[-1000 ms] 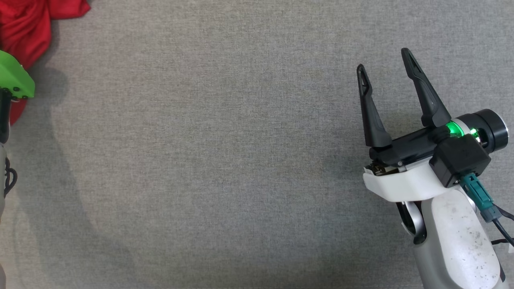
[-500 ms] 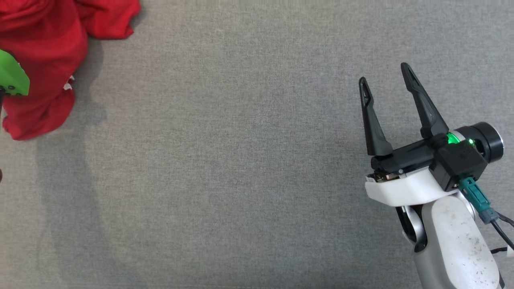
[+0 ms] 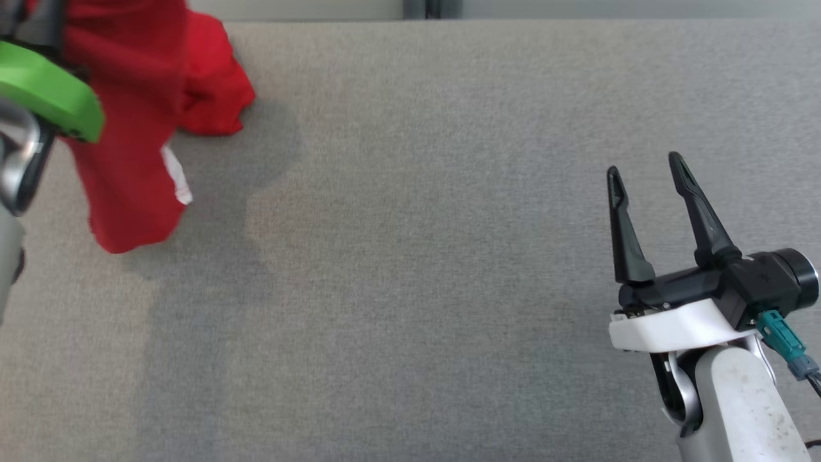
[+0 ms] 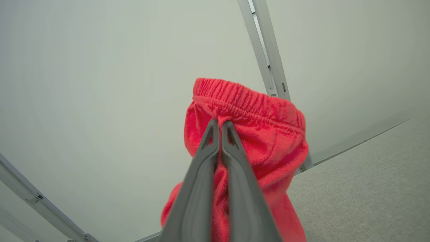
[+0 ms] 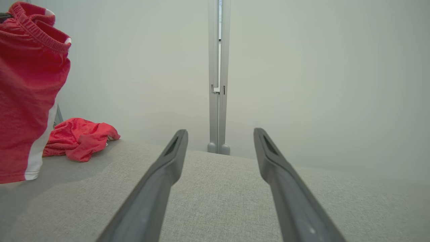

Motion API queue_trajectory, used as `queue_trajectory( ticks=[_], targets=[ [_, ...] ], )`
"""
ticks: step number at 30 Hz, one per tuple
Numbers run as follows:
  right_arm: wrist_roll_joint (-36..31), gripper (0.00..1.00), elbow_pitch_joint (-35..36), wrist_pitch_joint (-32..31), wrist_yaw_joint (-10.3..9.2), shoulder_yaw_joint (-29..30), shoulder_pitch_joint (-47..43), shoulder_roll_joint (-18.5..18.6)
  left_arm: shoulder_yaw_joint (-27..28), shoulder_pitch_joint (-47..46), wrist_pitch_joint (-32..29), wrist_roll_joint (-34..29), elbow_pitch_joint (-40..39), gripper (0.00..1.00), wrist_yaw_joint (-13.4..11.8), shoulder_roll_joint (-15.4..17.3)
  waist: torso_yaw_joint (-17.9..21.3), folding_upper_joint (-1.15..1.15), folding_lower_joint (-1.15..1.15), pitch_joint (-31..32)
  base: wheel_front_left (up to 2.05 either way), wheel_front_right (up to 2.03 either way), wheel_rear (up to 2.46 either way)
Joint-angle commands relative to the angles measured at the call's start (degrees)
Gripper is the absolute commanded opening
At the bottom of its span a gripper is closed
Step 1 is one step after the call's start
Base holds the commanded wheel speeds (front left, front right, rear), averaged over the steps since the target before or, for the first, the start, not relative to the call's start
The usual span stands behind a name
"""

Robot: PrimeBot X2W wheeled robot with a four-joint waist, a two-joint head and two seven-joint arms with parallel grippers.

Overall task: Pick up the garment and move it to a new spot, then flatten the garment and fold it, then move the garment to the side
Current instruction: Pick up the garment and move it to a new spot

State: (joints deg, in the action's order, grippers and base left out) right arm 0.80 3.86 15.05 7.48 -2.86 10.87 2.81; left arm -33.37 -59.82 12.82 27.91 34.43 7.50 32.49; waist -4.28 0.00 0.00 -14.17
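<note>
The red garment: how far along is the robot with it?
Picked up: the left gripper is shut on the red garment at its waistband, hanging over the grey table. In hand: carrying it. Left: flattening, folding, moving aside. The right gripper is open, empty.

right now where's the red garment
In the head view's upper left, the red garment hangs by its waistband from the shut left gripper, with another red cloth bunched on the grey table near the back wall.
</note>
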Motion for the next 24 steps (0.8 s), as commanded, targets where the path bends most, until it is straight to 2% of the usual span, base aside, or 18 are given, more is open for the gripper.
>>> queue_trajectory(
  ticks=[1,6,10,21,24],
  targets=[
    [0.5,1.00,-0.1,0.2,0.02,0.7,-1.3,0.1,-1.3,1.4,-0.5,-0.1,-2.0,0.00,-0.1,-0.6,3.4,0.00,0.00,5.0,0.00,0.00,0.00],
    [1.0,1.00,0.3,0.2,0.02,2.3,-3.0,0.1,-5.2,4.0,-1.9,0.4,-8.1,0.00,-0.1,-3.4,6.4,0.00,0.00,6.3,0.00,0.00,0.00],
    [1.4,1.00,0.6,0.2,0.02,2.4,-3.5,0.1,-7.8,7.4,-1.8,1.0,-9.4,0.00,-0.8,-7.7,9.2,0.00,0.00,5.6,0.00,0.00,0.00],
    [4.2,1.00,0.5,0.2,0.02,1.6,-1.0,0.1,-13.2,13.9,1.9,1.4,1.7,0.00,-2.4,-23.5,18.4,0.00,0.00,-0.1,0.00,0.00,0.00],
    [4.8,1.00,0.5,0.2,0.02,1.6,-1.1,0.1,-13.8,15.6,2.2,1.4,4.7,0.00,-2.3,-26.1,20.3,0.00,0.00,-1.3,0.00,0.00,0.00]
  ],
)
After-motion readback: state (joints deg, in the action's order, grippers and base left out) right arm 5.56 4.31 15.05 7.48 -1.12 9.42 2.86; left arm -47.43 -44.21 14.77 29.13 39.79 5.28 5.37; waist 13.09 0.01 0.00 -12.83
